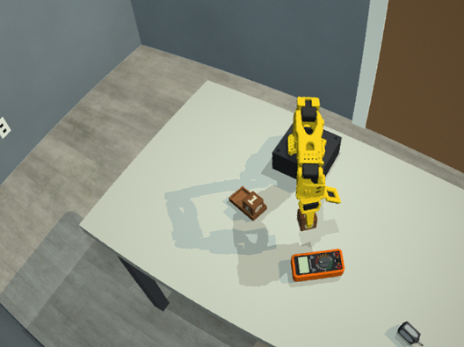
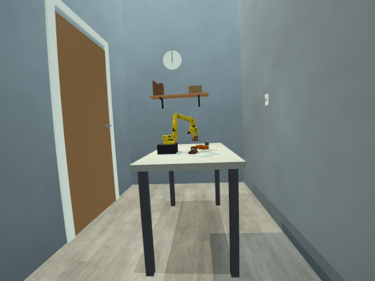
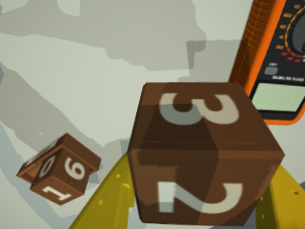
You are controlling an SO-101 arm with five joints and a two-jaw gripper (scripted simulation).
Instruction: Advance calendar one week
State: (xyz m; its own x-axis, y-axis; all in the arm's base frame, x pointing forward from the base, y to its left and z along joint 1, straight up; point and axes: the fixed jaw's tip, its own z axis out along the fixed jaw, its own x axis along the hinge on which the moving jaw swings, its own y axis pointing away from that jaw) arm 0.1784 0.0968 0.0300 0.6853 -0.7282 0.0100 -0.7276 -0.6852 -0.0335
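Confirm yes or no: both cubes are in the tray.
No: one cube is held in the hand, above the table and away from the tray.

I count 2 cubes, 1 in my gripper [image 3: 202, 210] and 1 in the 1 tray [image 1: 238, 197], plus 1 multimeter [image 1: 317, 264].

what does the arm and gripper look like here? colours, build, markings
Small bright yellow arm made of blocky, printed-looking links with cut-outs and rows of small holes. Black motor blocks sit at the joints. It stands on a black box-shaped base. The gripper is yellow too; in the wrist view its fingers are flat yellow blades with tiny screw dots. No cables, logos or lettering visible.
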